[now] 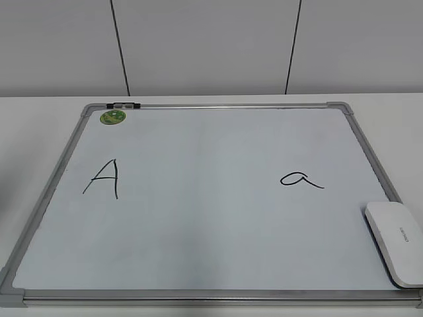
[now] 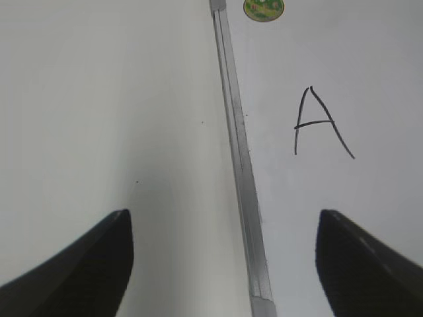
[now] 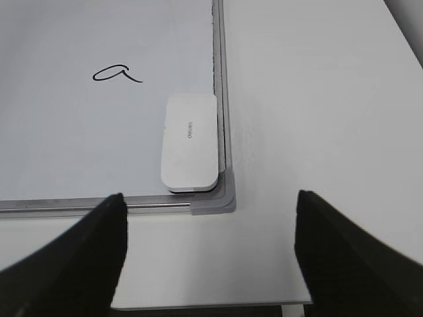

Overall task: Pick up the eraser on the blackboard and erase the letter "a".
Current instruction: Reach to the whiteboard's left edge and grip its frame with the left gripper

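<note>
Two grippers hang above the table, both spread wide and holding nothing. Under the left gripper (image 2: 225, 254) runs the blackboard's (image 2: 241, 178) silver edge, with a big "A" (image 2: 318, 124) ahead to its right. Ahead of the right gripper (image 3: 210, 254) lies the eraser (image 3: 190, 142), tucked in the board's corner. Just past it, to the left, sits the letter "a" (image 3: 116, 74).

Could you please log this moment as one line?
eraser: untouched, board corner | letter "a": intact | left pincer: open | right pincer: open
</note>
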